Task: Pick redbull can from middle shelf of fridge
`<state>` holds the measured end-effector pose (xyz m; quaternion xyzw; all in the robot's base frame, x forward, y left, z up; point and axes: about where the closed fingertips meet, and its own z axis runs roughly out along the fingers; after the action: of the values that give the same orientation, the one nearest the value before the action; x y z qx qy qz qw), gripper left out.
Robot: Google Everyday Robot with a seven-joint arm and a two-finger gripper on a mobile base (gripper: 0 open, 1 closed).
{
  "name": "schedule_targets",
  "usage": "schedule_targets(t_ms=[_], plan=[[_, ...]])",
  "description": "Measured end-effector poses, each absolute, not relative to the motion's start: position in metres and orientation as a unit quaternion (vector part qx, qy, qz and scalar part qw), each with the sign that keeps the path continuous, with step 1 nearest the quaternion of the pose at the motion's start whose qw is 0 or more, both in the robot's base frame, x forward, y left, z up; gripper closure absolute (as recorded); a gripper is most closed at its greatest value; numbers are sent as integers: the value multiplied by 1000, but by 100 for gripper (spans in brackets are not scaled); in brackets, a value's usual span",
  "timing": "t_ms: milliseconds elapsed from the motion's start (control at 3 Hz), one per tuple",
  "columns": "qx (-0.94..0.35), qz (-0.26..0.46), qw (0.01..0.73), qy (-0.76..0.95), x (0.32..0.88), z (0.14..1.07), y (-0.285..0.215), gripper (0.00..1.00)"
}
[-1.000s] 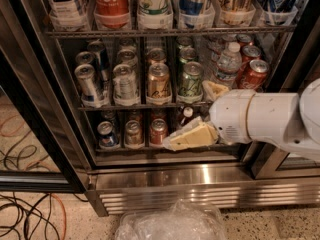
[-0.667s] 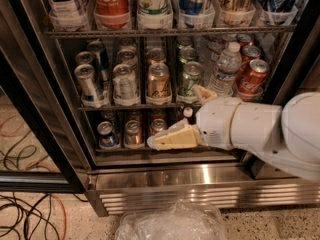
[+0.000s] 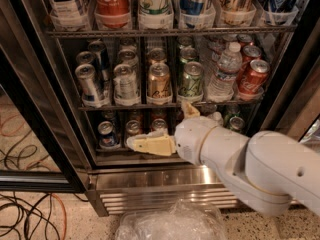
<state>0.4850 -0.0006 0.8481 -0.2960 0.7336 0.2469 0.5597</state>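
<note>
The fridge (image 3: 47,119) stands open. Its middle shelf (image 3: 131,106) holds a front row of cans in clear trays. The redbull can (image 3: 90,84), slim, silver and blue, stands at the left end of that row, with a second slim can (image 3: 101,58) behind it. My gripper (image 3: 158,124) is open, in front of the lower shelf, below and right of the redbull can and apart from it. One cream finger (image 3: 150,145) points left. The other (image 3: 190,109) points up at the shelf edge.
Right of the redbull can stand a silver-white can (image 3: 125,84), a gold can (image 3: 159,83), a green can (image 3: 191,80), a water bottle (image 3: 224,71) and red cans (image 3: 252,78). Large cans fill the top rack (image 3: 165,32). Cables (image 3: 25,216) and a plastic bag (image 3: 172,224) lie on the floor.
My arm has swung left across the fridge front. The gripper has moved left from the right side, staying at the lower shelf level.
</note>
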Motion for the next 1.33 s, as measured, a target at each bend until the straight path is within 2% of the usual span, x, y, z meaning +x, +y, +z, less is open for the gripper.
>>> schedule_targets(t_ms=[333, 1000, 1333], plan=[[-262, 272, 572, 728, 491, 838, 40, 0], [-271, 268, 588, 713, 492, 836, 48, 0], [-301, 241, 626, 678, 489, 833, 73, 0]])
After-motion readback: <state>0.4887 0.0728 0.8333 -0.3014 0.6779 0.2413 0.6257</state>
